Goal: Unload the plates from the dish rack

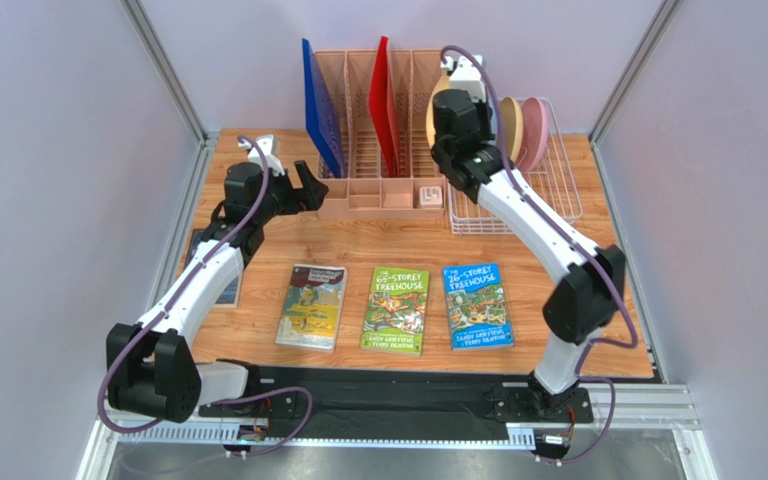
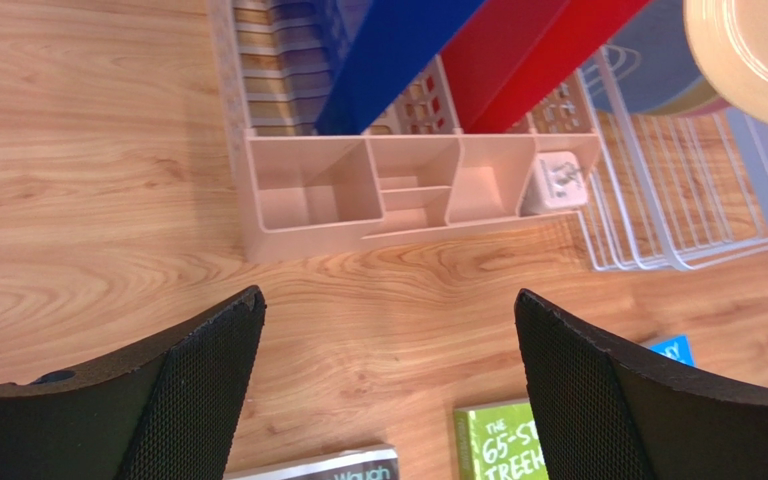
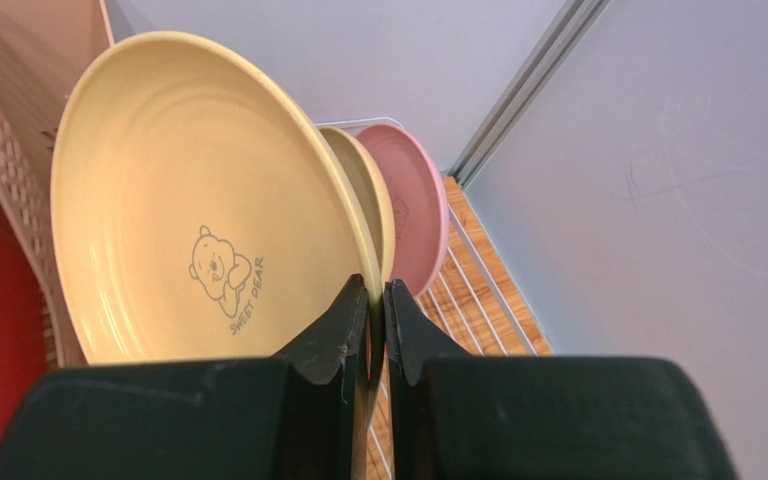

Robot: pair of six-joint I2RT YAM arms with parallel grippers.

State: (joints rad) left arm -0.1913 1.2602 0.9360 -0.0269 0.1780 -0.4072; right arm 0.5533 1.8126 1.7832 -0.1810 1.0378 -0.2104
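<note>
My right gripper is shut on the rim of a cream plate printed with a bear, held upright over the left end of the white wire dish rack. Behind it stand a second cream plate and a pink plate. In the top view the right gripper covers most of the held plate; the other cream plate and the pink plate stand in the rack. A grey-blue plate shows behind the held plate. My left gripper is open and empty over the table.
A salmon-pink slotted organiser with an upright blue board and red board stands left of the rack. Three books lie in a row on the near table. A dark flat item lies under my left arm.
</note>
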